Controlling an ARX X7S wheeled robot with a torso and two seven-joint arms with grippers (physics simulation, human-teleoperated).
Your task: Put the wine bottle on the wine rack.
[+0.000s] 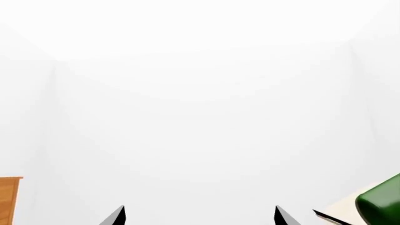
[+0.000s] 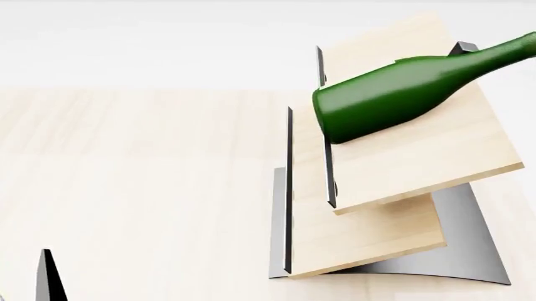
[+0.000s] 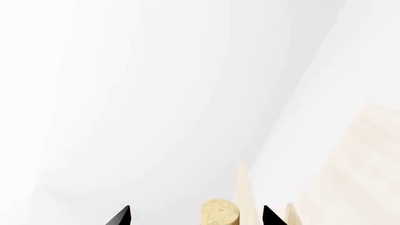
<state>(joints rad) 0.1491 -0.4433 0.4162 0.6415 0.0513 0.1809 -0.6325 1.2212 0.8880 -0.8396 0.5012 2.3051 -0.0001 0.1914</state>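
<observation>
Pale wood table [image 2: 125,188]; dark green wine bottle [image 2: 393,94] lies tilted on wine rack [image 2: 418,157]; both grippers' grip unclear

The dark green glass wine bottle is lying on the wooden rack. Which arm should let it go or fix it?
Right. The dark green glass wine bottle's tan cork sits between the right gripper's fingertips, while the left gripper holds nothing, beside the pale wood wine rack.

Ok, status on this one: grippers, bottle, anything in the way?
Left gripper open, empty. Right gripper open around cork. Bottle lying on rack upper slab. Nothing in the way.
</observation>
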